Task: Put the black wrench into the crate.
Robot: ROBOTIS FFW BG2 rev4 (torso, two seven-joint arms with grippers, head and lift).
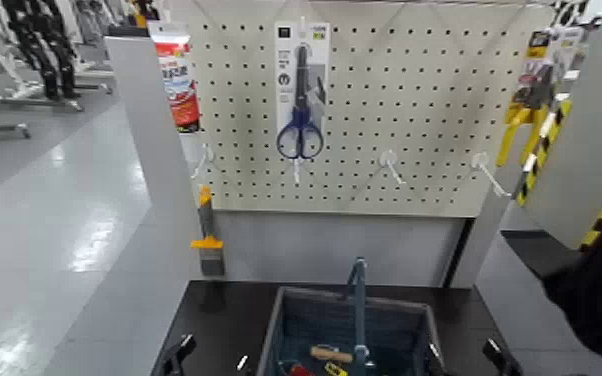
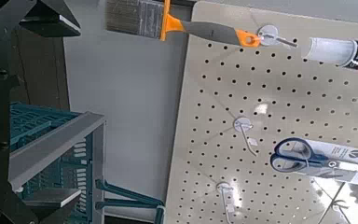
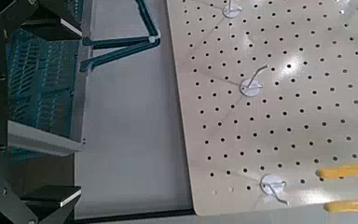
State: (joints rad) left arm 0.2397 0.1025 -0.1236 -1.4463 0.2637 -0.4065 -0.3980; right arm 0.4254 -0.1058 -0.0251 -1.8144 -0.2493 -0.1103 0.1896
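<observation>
Slatted blue-grey crate [image 1: 295,330] with its upright handle bar sits on the dark surface [image 1: 225,315], between both low-parked grippers, left [image 1: 178,352] and right [image 1: 500,356]. Their jaws are open. Blue-handled scissors [image 1: 300,110] hang on the perforated pegboard [image 1: 415,110] behind.

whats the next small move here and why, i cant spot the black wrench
Probably tilt the head down to look inside the crate. No black wrench shows in any view. The pegboard holds scissors, pliers and bare hooks, and the crate's contents are cut off at the picture's edge. The left gripper and right gripper sit low beside the crate.
</observation>
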